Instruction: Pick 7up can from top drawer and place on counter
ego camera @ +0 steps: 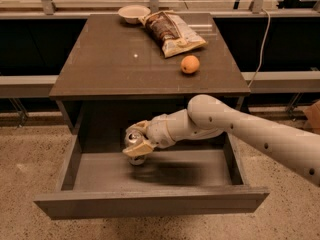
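The beige 2-finger gripper (pixel 136 139) clasps the small silver-grey aluminium 7up can (pixel 132 137) at 10 o'clock in the wide grey-brown top drawer (pixel 190 173), near its back wall. Bare floor stretches toward 3 o'clock, below the glossy dark counter (pixel 120 69) edge.

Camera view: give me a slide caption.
Gripper closed on the 7up can inside the open top drawer, below the counter.

Pincer (pixel 137 140) low, arm (pixel 240 128) outstretched

Tool (pixel 131 141) seemingly grips 7up can (pixel 133 137) inside top drawer (pixel 150 204).
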